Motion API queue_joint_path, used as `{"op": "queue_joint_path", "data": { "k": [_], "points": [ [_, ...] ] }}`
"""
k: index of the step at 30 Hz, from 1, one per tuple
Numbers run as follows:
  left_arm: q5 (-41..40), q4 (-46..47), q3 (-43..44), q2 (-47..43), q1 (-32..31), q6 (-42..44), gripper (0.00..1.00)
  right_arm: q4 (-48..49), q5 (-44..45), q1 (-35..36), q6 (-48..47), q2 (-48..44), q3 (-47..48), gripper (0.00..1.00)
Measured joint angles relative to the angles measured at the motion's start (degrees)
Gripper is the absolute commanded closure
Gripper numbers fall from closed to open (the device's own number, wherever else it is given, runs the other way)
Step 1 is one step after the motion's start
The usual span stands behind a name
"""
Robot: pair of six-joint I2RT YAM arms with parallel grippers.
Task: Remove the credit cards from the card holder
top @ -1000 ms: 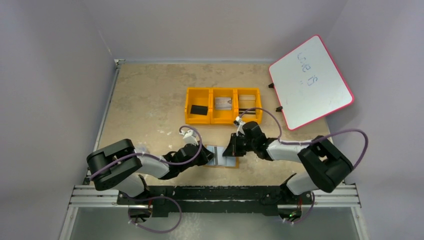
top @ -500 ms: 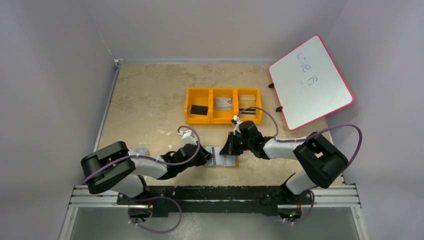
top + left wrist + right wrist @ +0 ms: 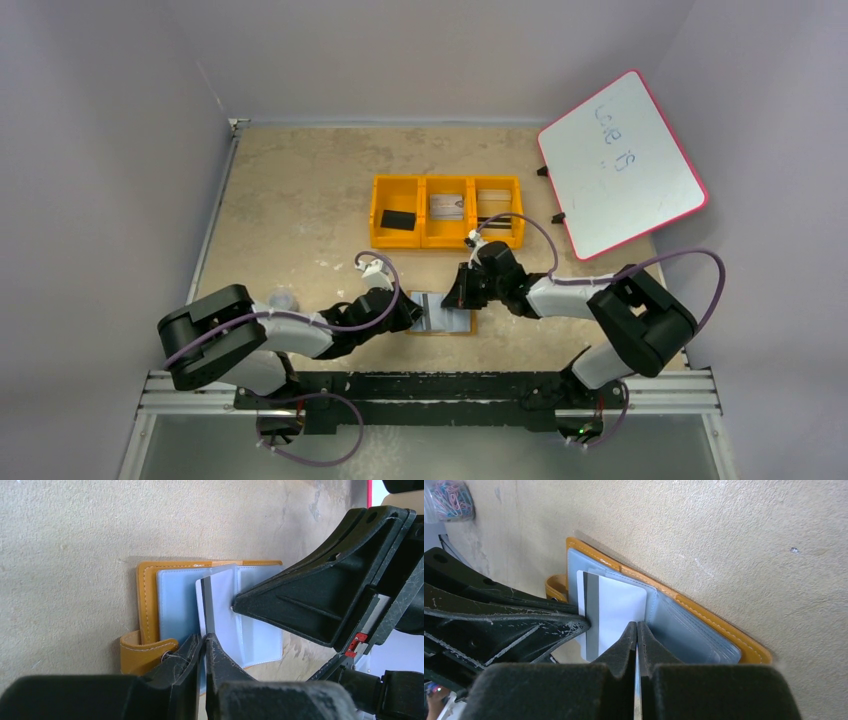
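Note:
The tan card holder [image 3: 447,322] lies open on the table between both grippers, with its pale blue pockets [image 3: 175,600] facing up. A white credit card [image 3: 616,612] with a black stripe sticks partly out of a pocket. It also shows in the left wrist view [image 3: 220,605]. My left gripper [image 3: 412,312] is shut on the striped edge of that card [image 3: 205,641]. My right gripper [image 3: 463,296] is shut on a thin clear pocket leaf of the holder, right beside the card [image 3: 637,628]. The two grippers' tips nearly touch over the holder.
An orange three-compartment tray [image 3: 447,238] stands just beyond the holder, with a black block [image 3: 397,219] in its left bin and cards [image 3: 447,205] in the others. A whiteboard [image 3: 620,165] leans at the far right. A tub of paper clips [image 3: 449,500] stands just behind the left forearm.
The right gripper has shifted slightly left and away from the holder's right edge. The left arm's elbow has moved a little left. Both grips look unchanged.

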Motion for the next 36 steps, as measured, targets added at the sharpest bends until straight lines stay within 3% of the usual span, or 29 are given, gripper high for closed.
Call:
{"op": "queue_joint_path", "data": {
  "k": [4, 6, 36],
  "points": [
    [-0.07, -0.22, 0.0, -0.02, 0.0, 0.09, 0.91, -0.09, 0.0, 0.0, 0.0, 0.04, 0.09, 1.0],
    [-0.13, -0.42, 0.0, -0.13, 0.0, 0.09, 1.0, -0.09, 0.0, 0.0, 0.0, 0.07, 0.09, 1.0],
    [-2.43, -6.99, -0.02, -7.32, -0.02, 0.74, 1.0, -0.28, 0.09, 0.02, -0.07, -0.17, 0.11, 1.0]
  ]
}}
